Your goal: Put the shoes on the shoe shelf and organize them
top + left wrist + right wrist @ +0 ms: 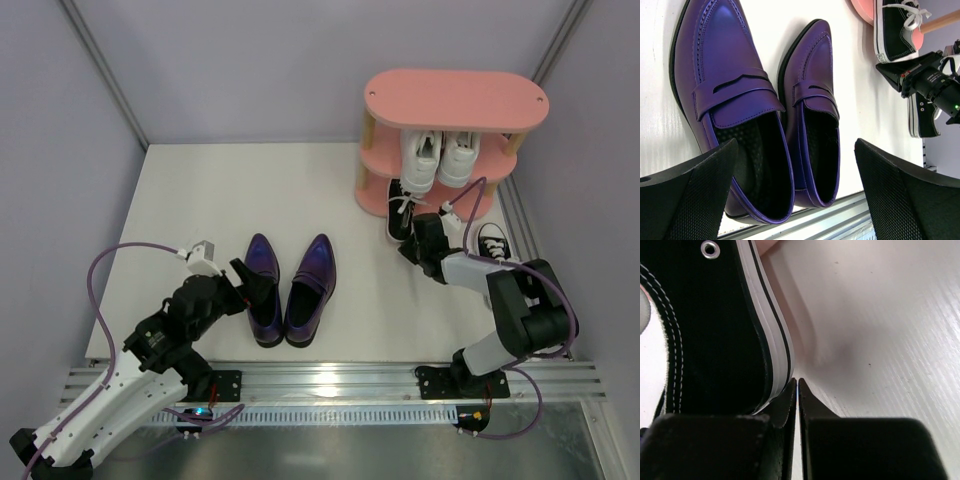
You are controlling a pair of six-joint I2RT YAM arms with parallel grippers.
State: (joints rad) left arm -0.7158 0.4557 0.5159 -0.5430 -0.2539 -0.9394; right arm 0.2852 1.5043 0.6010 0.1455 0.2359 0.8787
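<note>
Left gripper [796,150]: spread wide and empty, hanging over the nearer of the glossy purple pointed loafers [730,100].
Purple pair: on the white table [180,200], side by side, close together, toes pointing away from the arm bases and heels toward the near edge; well apart from the shelf, off to its left.
Right gripper [797,390]: closed pad to pad with nothing clamped, tips set against the white sole of a black canvas sneaker [715,340], just beside it rather than around it.
Black pair: that sneaker partly on the lowest board with its rear end out over the table; second black sneaker [492,243] loose on the table just right of the right wrist.
White lace-up sneakers [440,158]: both on the middle board of the small pink three-tier rack [455,100].
Step in hand: probably nudging the black sneaker further onto its board while lining up on a loafer.
Deciding relation: long axis of the loafers running straight away from the left gripper, jaw line lying across it, so closing over one shoe's width looks workable.
Nearer arm: left for the loafers, right for the rack.
Risk: open span over the nearer loafer only, hence little chance of catching two shoes.
</note>
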